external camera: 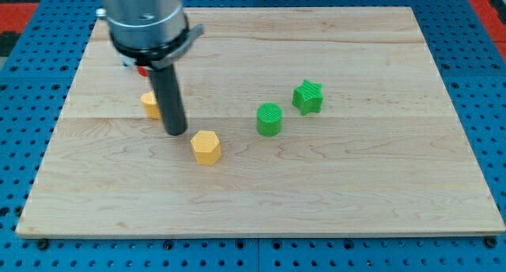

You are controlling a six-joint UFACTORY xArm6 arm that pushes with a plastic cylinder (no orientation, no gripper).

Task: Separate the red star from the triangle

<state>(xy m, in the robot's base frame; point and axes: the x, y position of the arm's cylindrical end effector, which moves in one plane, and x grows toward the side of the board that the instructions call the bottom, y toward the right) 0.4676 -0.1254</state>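
Observation:
My tip (175,132) rests on the wooden board (356,193) at the view's left. A small patch of red (141,69) shows under the arm's grey body (146,23) near the view's top left; its shape is hidden. A yellow block (149,104) sits just left of the rod and is partly covered by it; its shape cannot be made out. A yellow hexagon block (206,147) lies just to the lower right of my tip, apart from it.
A green cylinder (269,119) and a green star (307,96) stand close together right of the board's middle. The board lies on a blue perforated surface (482,82).

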